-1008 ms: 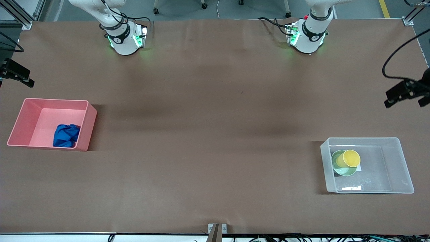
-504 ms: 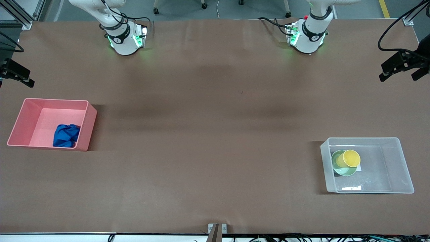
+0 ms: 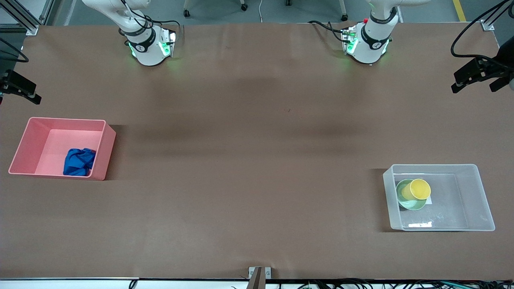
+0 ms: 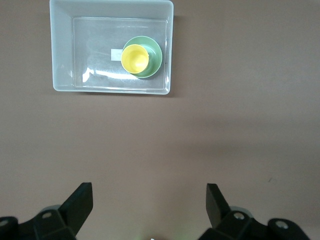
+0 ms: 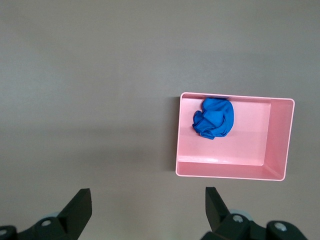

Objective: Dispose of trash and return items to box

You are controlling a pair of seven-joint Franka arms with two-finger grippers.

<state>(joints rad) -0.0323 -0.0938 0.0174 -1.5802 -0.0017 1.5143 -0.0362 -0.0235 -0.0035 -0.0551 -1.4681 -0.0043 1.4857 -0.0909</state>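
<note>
The blue trash wad (image 3: pixel 79 161) lies in the pink bin (image 3: pixel 40 124) at the right arm's end of the table; the right wrist view shows the wad (image 5: pixel 214 118) in the bin (image 5: pixel 230 172) too. The yellow cup (image 3: pixel 420 189) stands in the mint-green bowl (image 3: pixel 403 200) inside the clear box (image 3: pixel 478 192) at the left arm's end. The left wrist view shows the cup (image 4: pixel 135 58), bowl (image 4: pixel 154 55) and box (image 4: pixel 62 50). My left gripper (image 3: pixel 474 86) is open and empty, high over the table edge. My right gripper (image 3: pixel 18 88) is open and empty, waiting over bare table (image 5: pixel 148 200).
The two arm bases (image 3: pixel 150 48) (image 3: pixel 367 44) stand at the table edge farthest from the front camera. A small metal bracket (image 3: pixel 259 275) sits at the edge nearest to it. A white label (image 4: pixel 116 53) lies on the box bottom. Brown table top lies between bin and box.
My left gripper has drawn away farther from the box, toward the arm bases' edge of the table. The right arm, bin, box and their contents have not moved.
</note>
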